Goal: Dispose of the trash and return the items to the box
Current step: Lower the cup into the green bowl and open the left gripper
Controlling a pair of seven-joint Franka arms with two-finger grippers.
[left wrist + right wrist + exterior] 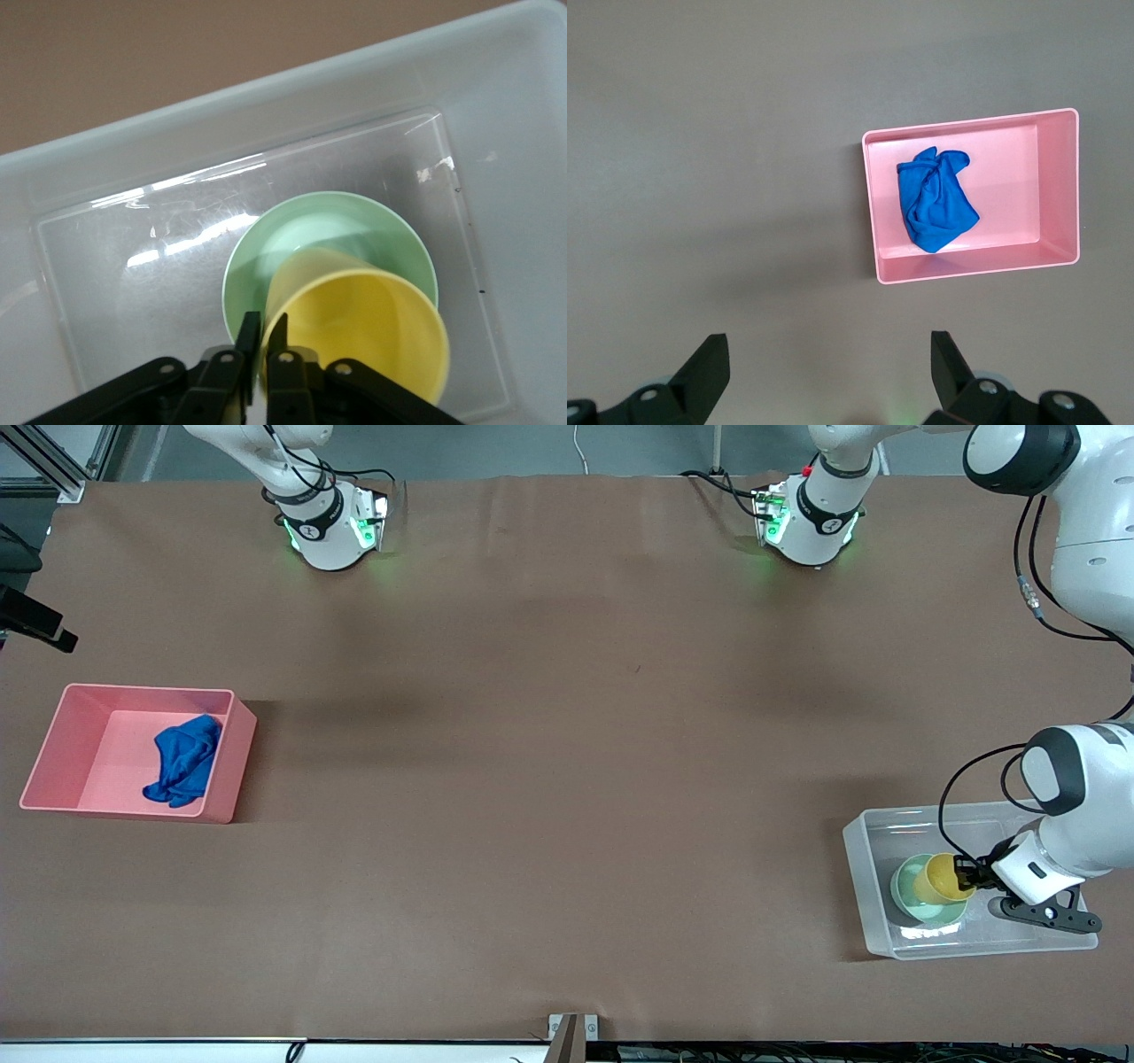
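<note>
The yellow cup (935,879) leans tilted in the mint-green bowl (912,905), and both are inside the clear tub (858,855) at the left arm's end of the table. My left gripper (967,877) is in the tub, shut on the cup's rim. The left wrist view shows its fingers (264,323) pinching the cup's wall (363,328), one inside and one outside, over the bowl (301,235). The blue rag (184,760) lies in the pink bin (62,744). My right gripper (828,341) is open and empty, high over bare table, with the rag (937,202) in its view.
The pink bin (1059,177) stands at the right arm's end of the table. The clear tub's wall (266,106) surrounds the left gripper closely. Brown table cover (567,779) spreads between the two containers. Both arm bases stand along the table's top edge.
</note>
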